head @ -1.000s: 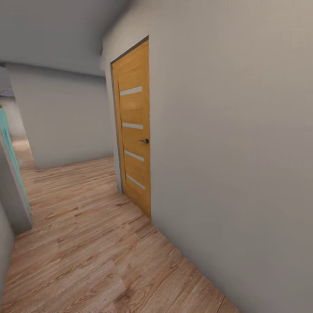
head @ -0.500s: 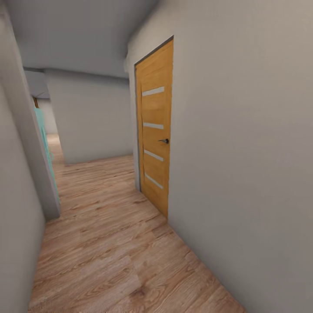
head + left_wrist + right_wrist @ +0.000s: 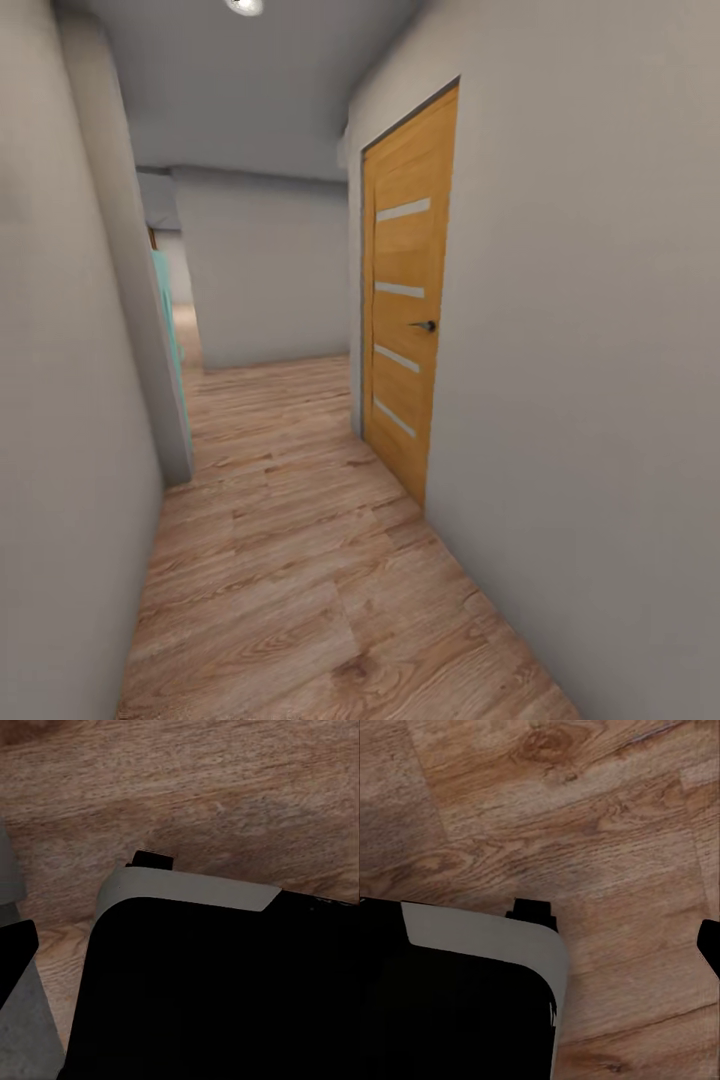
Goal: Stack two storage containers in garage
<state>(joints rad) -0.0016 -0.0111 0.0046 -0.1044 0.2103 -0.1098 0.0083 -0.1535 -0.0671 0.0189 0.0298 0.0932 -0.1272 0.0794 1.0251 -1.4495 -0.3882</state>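
The robot is in transit along a hallway with a wood floor point(image 3: 300, 600), passing an orange door point(image 3: 408, 320). Whether the fingers are open or closed cannot be told. Next it likely needs to drive on toward the rooms ahead.

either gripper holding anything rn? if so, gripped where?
Cannot be told. The wrist views look down past the robot's dark base onto wood-plank floor; no storage container appears. The head view has a hallway with a closed wooden door.

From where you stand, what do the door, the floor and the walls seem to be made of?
Door: looks like honey-coloured wood veneer, with visible grain, four pale inset strips, perhaps frosted glass, and a dark metal-looking handle.
Floor: wood planks or laminate, with knots, grain and plank seams, matte.
Walls: plain grey-beige, smooth and matte, likely painted plaster.
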